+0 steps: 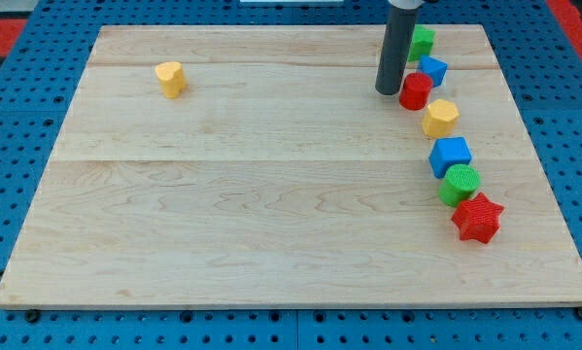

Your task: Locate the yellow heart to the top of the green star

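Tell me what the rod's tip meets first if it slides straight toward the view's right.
The red block, just to the right of my tip; whether they already touch is unclear.

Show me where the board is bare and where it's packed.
Bare: everything left of my tip, bar one yellow block upper left. Packed: the right-edge column, from the green block at top to the red star.

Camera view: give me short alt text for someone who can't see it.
My tip rests near the board's top right, just left of a red block. Beside it, a column of blocks runs down the right edge: green, blue, yellow, blue cube, green, red star. Another yellow block sits alone at upper left.
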